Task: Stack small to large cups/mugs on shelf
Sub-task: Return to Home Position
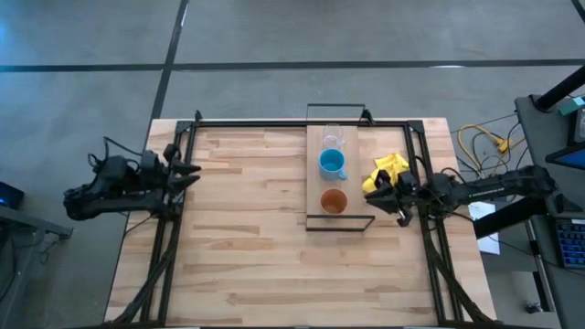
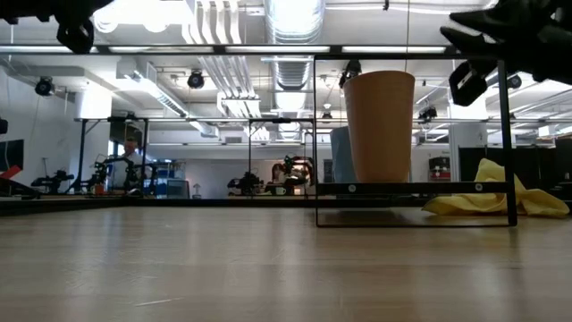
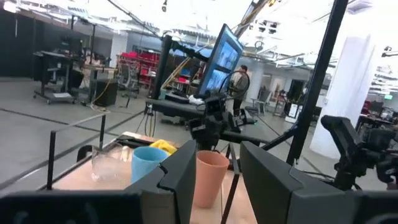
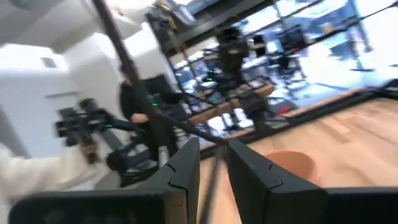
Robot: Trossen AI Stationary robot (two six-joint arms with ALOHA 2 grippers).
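Tabletop [image 1: 247, 238]: right claw [image 1: 388, 194] slightly parted, empty, beside shelf [image 1: 358, 146].

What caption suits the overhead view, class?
Glass cup, blue mug, brown cup in line on the shelf; left hand far left, right hand beside shelf.

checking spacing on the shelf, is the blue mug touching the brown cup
Apart. The high view shows bare shelf between the blue mug and the brown cup.

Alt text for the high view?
A narrow shelf on a wooden table holds a row of a clear glass cup, a blue mug and a brown cup. The right gripper is beside a yellow cloth right of the shelf; the left gripper is at the table's left edge.
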